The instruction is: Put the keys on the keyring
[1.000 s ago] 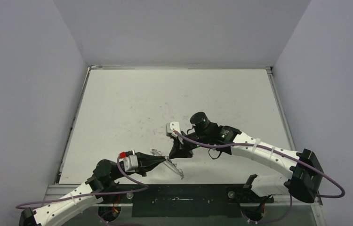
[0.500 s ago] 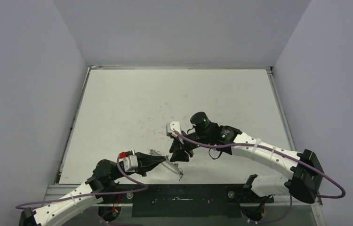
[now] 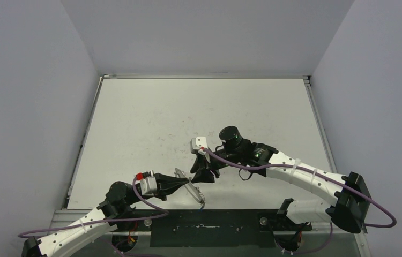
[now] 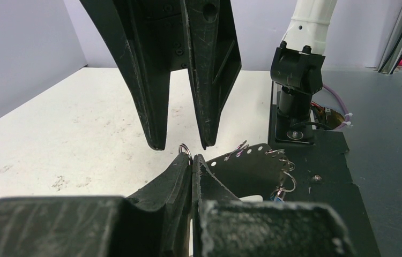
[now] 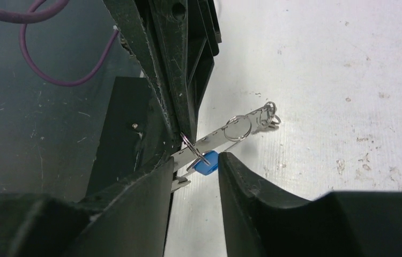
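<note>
Two arms of white-shelled links (image 3: 306, 175) and black cylindrical joints (image 3: 230, 135) each trail a purple cable (image 5: 67, 84) bound with white zip ties. A boxy white camera block (image 3: 146, 184) sits at each wrist. The left claw (image 4: 192, 160) and right claw (image 5: 194, 159) have scuffed, matte black, tapering fingers pierced by round holes.

Blue key (image 5: 206, 165) partly behind right claw (image 5: 196, 159), keyring (image 5: 216, 138) end hidden in left claw (image 4: 192, 159) — both tiny from above.
</note>
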Available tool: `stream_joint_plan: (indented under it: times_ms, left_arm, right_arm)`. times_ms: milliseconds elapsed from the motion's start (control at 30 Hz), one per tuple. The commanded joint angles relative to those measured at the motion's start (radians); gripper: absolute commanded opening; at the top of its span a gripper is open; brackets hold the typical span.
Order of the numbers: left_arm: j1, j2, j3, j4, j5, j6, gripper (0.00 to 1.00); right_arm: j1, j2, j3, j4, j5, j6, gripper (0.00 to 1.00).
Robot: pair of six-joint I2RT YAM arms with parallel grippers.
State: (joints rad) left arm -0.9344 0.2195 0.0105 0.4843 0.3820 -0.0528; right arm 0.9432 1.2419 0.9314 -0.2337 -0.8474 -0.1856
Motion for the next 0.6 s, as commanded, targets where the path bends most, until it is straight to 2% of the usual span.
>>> stream_joint_plan:
  times_ms: [0,133,200,300,400,567]
  left_arm:
    - [-0.001,-0.012,0.026,0.087,0.017,-0.015,0.0]
    - [-0.002,-0.015,0.024,0.085,0.015,-0.016,0.0]
    - [-0.002,-0.016,0.025,0.085,0.014,-0.016,0.0]
    - [-0.001,-0.017,0.025,0.082,0.013,-0.015,0.0]
    - [-0.002,-0.017,0.025,0.076,0.013,-0.015,0.0]
    - [-0.001,-0.023,0.02,0.076,0.007,-0.015,0.0]
  right_arm:
    - [0.003,0.016,0.018,0.099,-0.052,0.041,0.33]
    - [0.007,0.023,0.019,0.114,-0.063,0.055,0.25]
    - [0.007,0.028,0.02,0.113,-0.065,0.054,0.18]
    - [0.007,0.035,0.021,0.106,-0.071,0.053,0.14]
    - [0.009,0.033,0.024,0.098,-0.077,0.049,0.01]
    - [0.008,0.015,0.021,0.083,-0.081,0.029,0.0]
